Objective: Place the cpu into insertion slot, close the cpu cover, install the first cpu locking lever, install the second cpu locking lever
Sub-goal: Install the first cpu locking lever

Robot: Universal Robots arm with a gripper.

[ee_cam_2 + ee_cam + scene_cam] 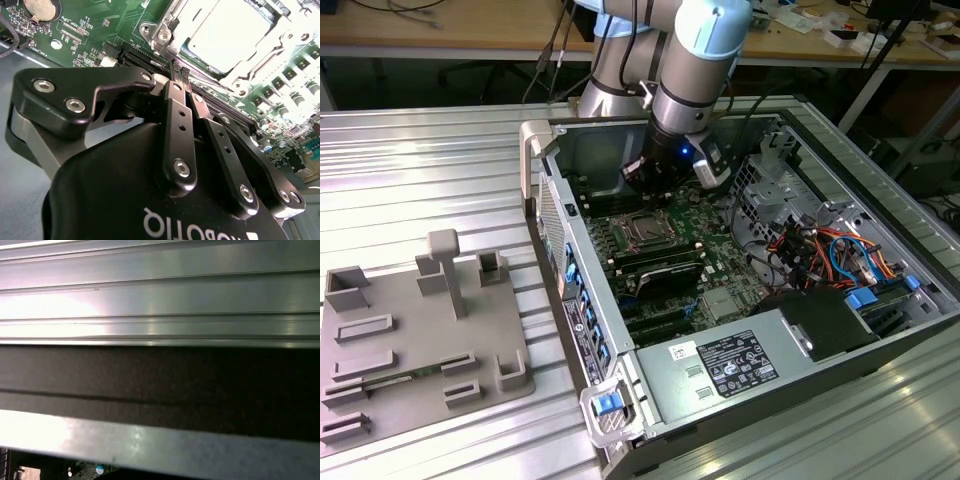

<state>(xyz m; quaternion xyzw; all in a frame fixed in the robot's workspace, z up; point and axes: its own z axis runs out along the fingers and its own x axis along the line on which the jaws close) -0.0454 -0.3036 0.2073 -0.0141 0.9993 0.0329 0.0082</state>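
1. Eyes on the end effector [178,70] in the second wrist view: black fingers [174,117] pressed together, clamped on nothing, tips hovering just beside the insertion slot [642,228].
2. Over to the cpu [225,32]: lying flat inside the insertion slot, pale grey top facing up.
3. On to the cpu cover [180,22]: folded down flat over the insertion slot, framing the chip through its square window.
4. Around the insertion slot, green motherboard [85,30] with black memory slots.
5. Switching to the exterior view: catching the arm [695,60] reaching down into the open computer case [600,330], just beyond the insertion slot.
6. Well apart from the insertion slot, outside the case toward the exterior view's left: spotting a grey fixture tray [420,340] resting on the ribbed metal tabletop [420,170].
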